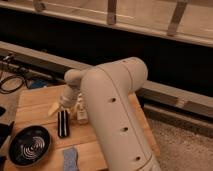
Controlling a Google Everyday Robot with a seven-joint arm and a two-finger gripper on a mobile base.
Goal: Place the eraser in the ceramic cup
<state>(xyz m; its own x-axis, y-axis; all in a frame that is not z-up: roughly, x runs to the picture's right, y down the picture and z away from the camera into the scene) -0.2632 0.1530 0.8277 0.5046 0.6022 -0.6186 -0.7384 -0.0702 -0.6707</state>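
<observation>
Eraser (63,123): black bar, pale stripe; flat on table (35,105), left-centre, just left of white bottle (81,114).
Hand (61,106): just above eraser's far end; wide open.
Handling (est.): light, stiff, prob. grippy, not fragile.
Grip pt: across short width, mid-length.
</observation>
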